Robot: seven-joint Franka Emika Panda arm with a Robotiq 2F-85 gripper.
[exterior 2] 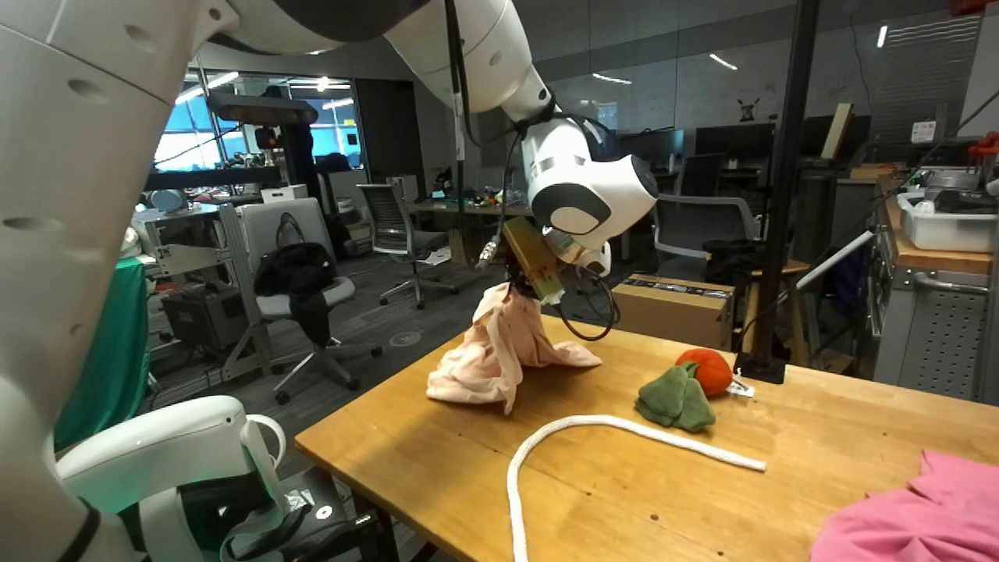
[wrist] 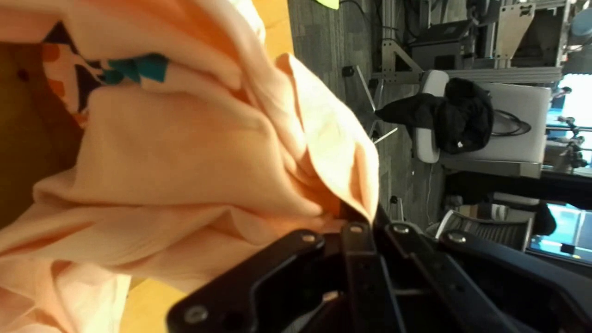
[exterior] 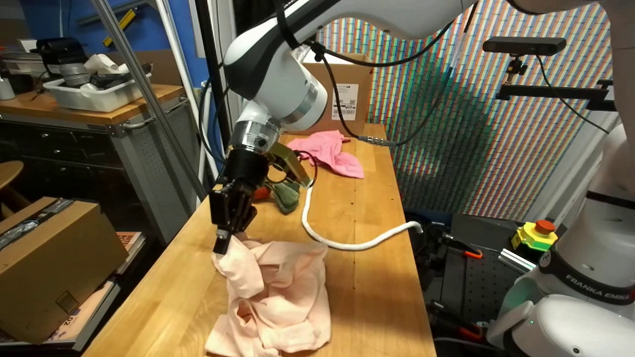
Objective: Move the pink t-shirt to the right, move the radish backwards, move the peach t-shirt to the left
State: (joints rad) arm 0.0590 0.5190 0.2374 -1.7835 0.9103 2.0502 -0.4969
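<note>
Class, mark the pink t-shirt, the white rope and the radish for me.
Pink t-shirt (exterior: 330,150), in an exterior view: crumpled middle.
White rope (exterior 2: 585,420), in an exterior view: the bend.
Radish (exterior 2: 707,372), in an exterior view: red body.

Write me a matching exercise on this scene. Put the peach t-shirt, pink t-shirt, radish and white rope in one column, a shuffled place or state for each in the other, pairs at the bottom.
1. Peach t-shirt
2. Pink t-shirt
3. Radish
4. White rope

A. Nearest of the four to the labelled cardboard box
B. Lying in a curve
C. Pinched by the gripper
D. Has green leaves

Pairs: 1-C; 2-A; 3-D; 4-B
</note>
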